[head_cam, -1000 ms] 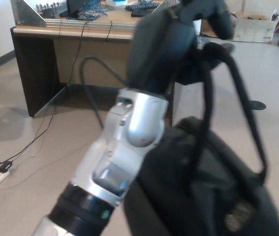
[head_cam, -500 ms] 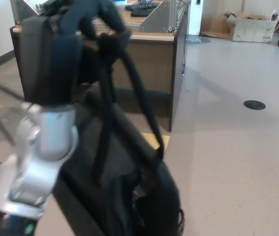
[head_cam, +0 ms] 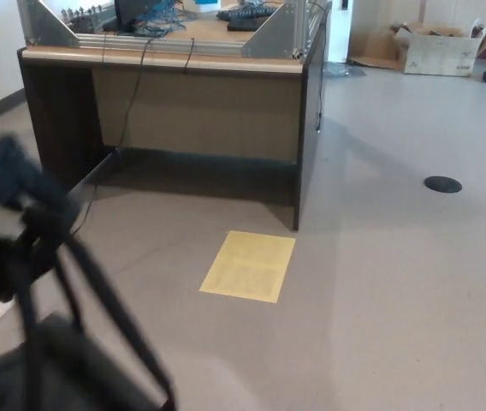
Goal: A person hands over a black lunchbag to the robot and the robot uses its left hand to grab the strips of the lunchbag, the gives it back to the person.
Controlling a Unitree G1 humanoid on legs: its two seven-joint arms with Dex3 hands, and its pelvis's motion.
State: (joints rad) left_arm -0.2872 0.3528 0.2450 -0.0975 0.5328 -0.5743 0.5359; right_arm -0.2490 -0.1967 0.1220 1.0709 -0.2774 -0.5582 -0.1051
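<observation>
My left hand [head_cam: 10, 199] shows as a dark blur at the far left edge, shut on the straps [head_cam: 97, 301] of the black lunchbag [head_cam: 59, 370]. The straps run down and to the right from the hand. The bag hangs below it in the bottom left corner, partly cut off by the picture's edge. My forearm is almost entirely out of view. No person shows, and my right hand is out of the picture.
A brown desk [head_cam: 200, 103] with metal frames and cables stands at the back. A yellow sheet [head_cam: 248, 265] lies on the floor before it. A black floor disc [head_cam: 443, 183] and a cardboard box [head_cam: 435, 47] are at the right.
My left arm has swung far to the left and down with the lunchbag, from the picture's middle to its left edge, uncovering the desk and the yellow sheet.
</observation>
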